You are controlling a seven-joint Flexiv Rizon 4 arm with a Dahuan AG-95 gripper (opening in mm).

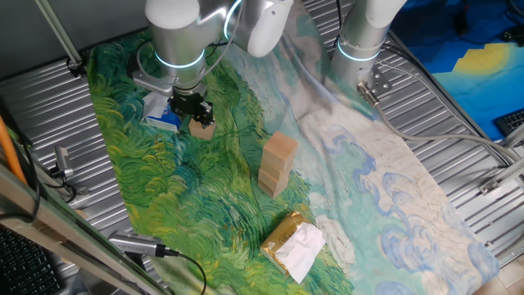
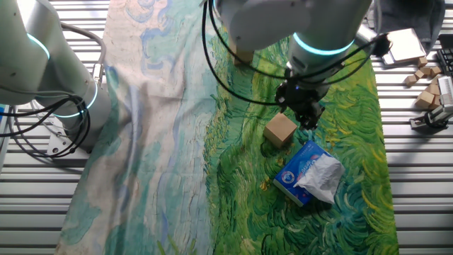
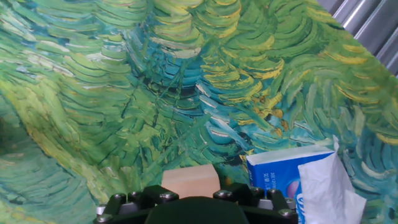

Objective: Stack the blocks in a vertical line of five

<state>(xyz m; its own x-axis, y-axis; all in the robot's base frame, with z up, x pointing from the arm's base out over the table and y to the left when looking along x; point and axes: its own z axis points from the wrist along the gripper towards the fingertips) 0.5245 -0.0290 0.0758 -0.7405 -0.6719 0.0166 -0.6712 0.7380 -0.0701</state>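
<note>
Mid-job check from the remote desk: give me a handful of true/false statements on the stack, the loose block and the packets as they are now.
1. A stack of blocks stands on the painted cloth. True.
2. The stack already holds five blocks. False: it looks only two or three high.
3. The gripper is at a loose block that sits on the cloth. True.
4. The blue-and-white packet lies on top of the stack. False: it lies on the cloth beside the loose block.
5. The yellow-and-white packet is next to the gripper. False: it lies beyond the stack, far from the gripper.
6. More wooden blocks lie off the cloth, on the metal table. True.
</note>
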